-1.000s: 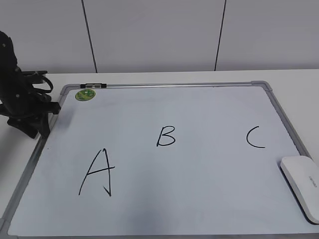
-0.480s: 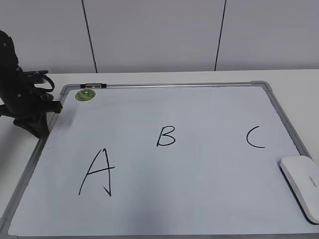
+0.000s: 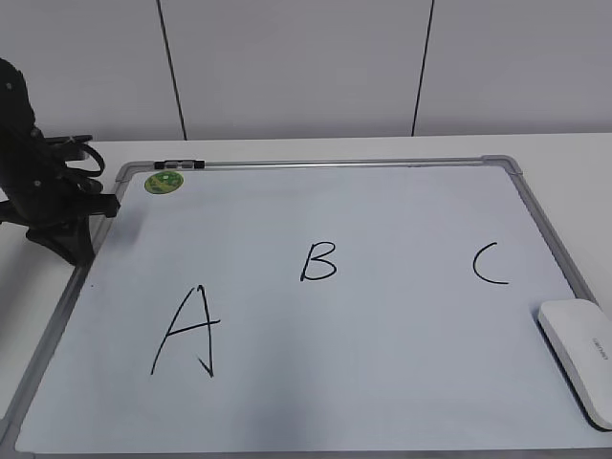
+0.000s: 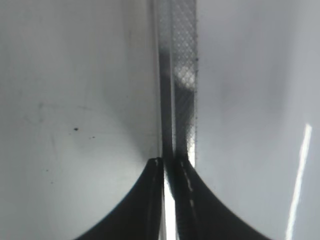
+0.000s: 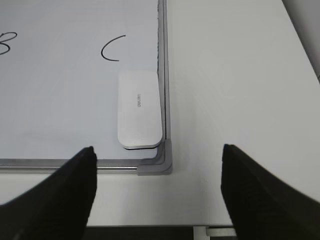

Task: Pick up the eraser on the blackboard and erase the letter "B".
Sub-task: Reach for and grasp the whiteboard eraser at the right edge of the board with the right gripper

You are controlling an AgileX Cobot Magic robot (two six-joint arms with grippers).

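White tabletop (image 3: pixel 583 163) carrying the blackboard (image 3: pixel 382 316), a large white dry-erase panel in a thin silver-grey frame with grey plastic corners, which fills most of the tabletop surface from its left edge to near its right edge. Three black hand-drawn capitals stand on the board: a large "A" (image 3: pixel 188 333) toward the front left, the letter "B" (image 3: pixel 318 260) near the middle, smaller and thin-stroked, and a "C" (image 3: pixel 489 264) toward the right. No object lies between the letter "B" and the other two letters.

The left gripper (image 3: pixel 91 206), black, sits at the left edge of the tabletop over the board's frame near its far left corner; in the left wrist view its fingers (image 4: pixel 150 200) are pressed almost together, with only a narrow slit between them above the frame rail. The right gripper (image 5: pixel 157 187) hangs over the front right corner of the tabletop, its fingers (image 5: pixel 60 195) spread wide and holding nothing.

The eraser (image 5: pixel 139 109), a white rounded-rectangular block with small grey print and a thin dark underside, lies flat on the board at its front right corner, touching the right frame rail, just in front of the "C".

A round green magnet (image 3: pixel 163 181) rests on the board at its far left corner, beside a small black clip (image 3: pixel 179 165) on the far frame rail.
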